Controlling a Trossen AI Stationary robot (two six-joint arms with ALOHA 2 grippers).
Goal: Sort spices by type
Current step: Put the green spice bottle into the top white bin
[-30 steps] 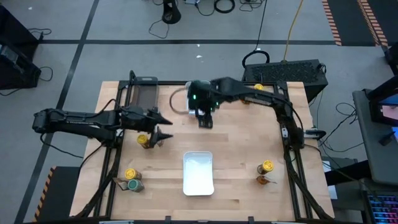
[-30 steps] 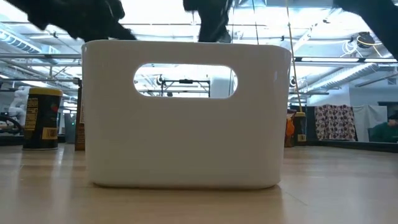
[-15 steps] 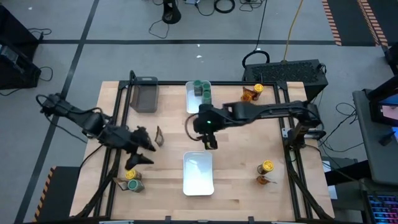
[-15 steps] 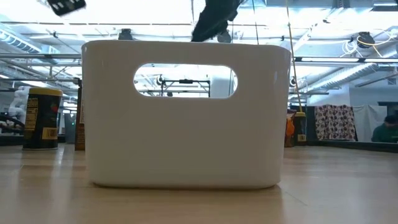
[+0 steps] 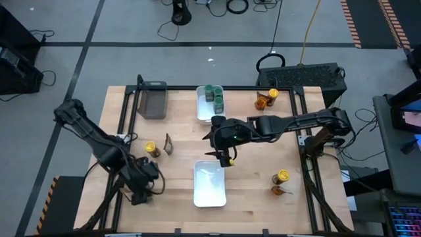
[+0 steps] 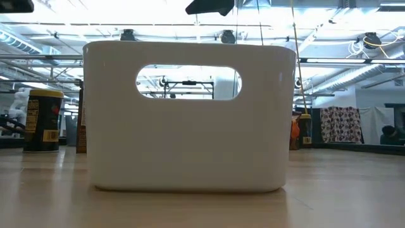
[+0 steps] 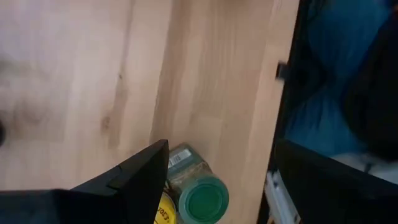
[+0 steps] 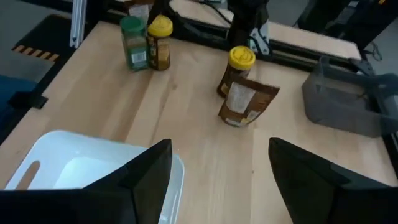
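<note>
Spices scattered across the wooden table in small groups. Green-lidded jars standing in the white bin at the far edge, just beside the dark grey tray. A yellow-lidded jar with a brown packet touching it at the far right. Another yellow-lidded jar and packet near the right front corner. Left of centre, one yellow-lidded jar with a packet leaning just beside it. At the left front corner, a green-lidded jar touching a yellow-lidded one, with the left gripper hanging right above them, fingers spread, nothing between them. Right gripper poised over the far rim of the second white bin near the front, fingers wide apart and holding nothing. That bin bare inside on the side visible from the right wrist. From table level, the bin's white wall and handle slot filling the view, a yellow-lidded jar standing off to one side.
</note>
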